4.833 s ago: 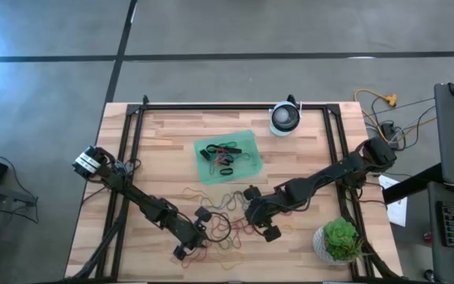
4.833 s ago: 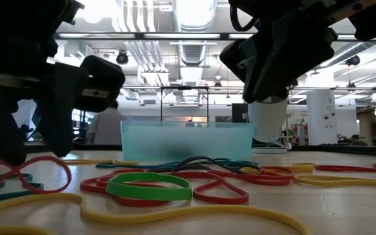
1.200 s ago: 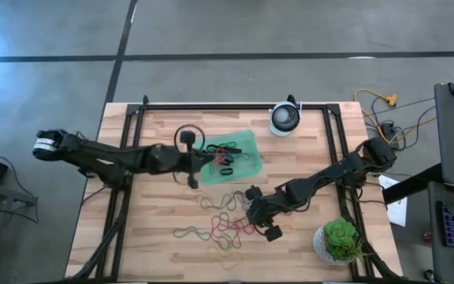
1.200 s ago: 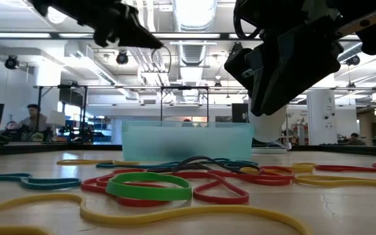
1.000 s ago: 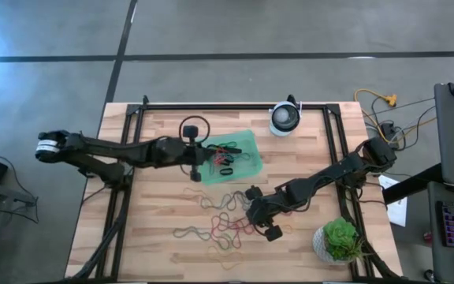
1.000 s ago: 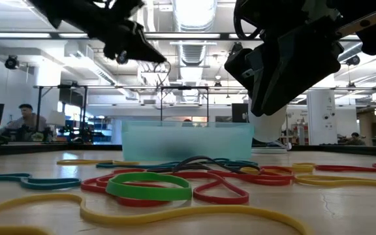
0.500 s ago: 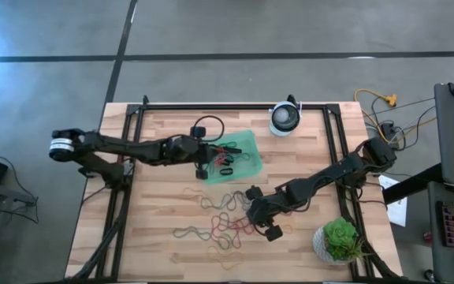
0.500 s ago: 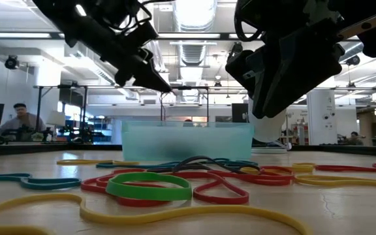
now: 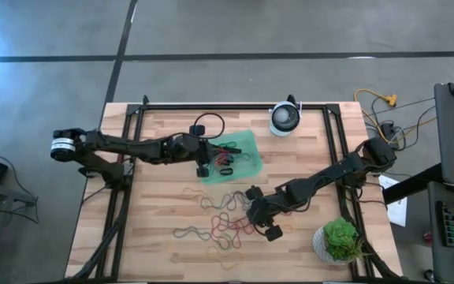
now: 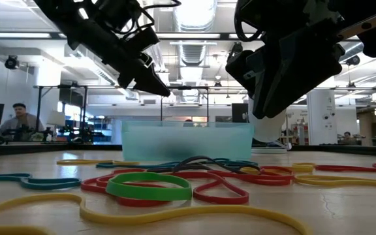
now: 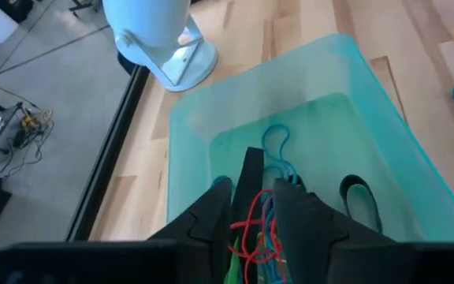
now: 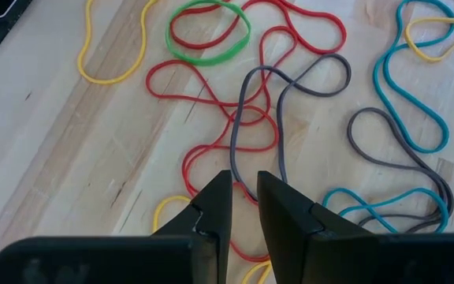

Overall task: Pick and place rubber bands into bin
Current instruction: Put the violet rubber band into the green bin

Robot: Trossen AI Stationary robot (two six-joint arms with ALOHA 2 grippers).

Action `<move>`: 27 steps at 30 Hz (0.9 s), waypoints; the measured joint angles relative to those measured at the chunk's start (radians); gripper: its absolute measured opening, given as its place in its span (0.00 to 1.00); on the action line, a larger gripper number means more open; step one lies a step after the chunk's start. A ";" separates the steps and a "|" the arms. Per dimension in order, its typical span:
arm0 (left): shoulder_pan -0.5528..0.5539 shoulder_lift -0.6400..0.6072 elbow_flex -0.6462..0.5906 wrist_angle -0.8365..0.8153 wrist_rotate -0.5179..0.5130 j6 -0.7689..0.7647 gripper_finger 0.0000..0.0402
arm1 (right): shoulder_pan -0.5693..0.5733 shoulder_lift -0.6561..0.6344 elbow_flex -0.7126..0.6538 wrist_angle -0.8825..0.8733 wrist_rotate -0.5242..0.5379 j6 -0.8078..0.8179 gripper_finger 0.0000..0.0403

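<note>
A pale wooden slatted desk (image 9: 156, 205) framed by black metal rails is seen from above, with both dark arms reaching over it. The left arm is stretched across from the desk's left edge, and its left hand (image 9: 204, 160) is held above the left end of the small shallow translucent green plastic bin (image 9: 247, 142), which is placed near the middle of the desk's far half. In the left wrist view the fingers (image 11: 306, 221) are seen slightly apart over the bin (image 11: 353, 95), with a narrow gap between them and thin red, blue and green bands directly below; whether anything is gripped cannot be told. The right arm is angled in from the desk's right side, and its right hand (image 9: 260, 218) is held low over the loose bands near the desk's front; its fingers (image 12: 215, 201) are seen a small way apart, with nothing visibly between them.

A round white device (image 9: 284, 118) is stood at the far edge, just beside the bin's far right corner, and a small green potted plant (image 9: 340, 239) is set at the near right corner.

The many thin coloured rubber bands (image 9: 223, 225) are scattered in a tangle on the desk in front of the bin; several more (image 9: 227, 156), red and black among them, are lying inside it.
</note>
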 joint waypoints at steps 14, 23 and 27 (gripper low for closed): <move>-0.250 -0.204 -0.023 -0.112 0.014 -0.079 0.23 | 0.000 0.000 -0.018 -0.040 0.026 0.076 0.14; -0.556 -0.249 -0.103 -0.051 0.002 -0.057 0.23 | 0.000 0.002 -0.046 0.118 0.028 0.001 0.14; -0.618 -0.251 -0.103 -0.031 -0.001 -0.052 0.23 | 0.000 0.002 -0.072 0.227 0.027 -0.031 0.14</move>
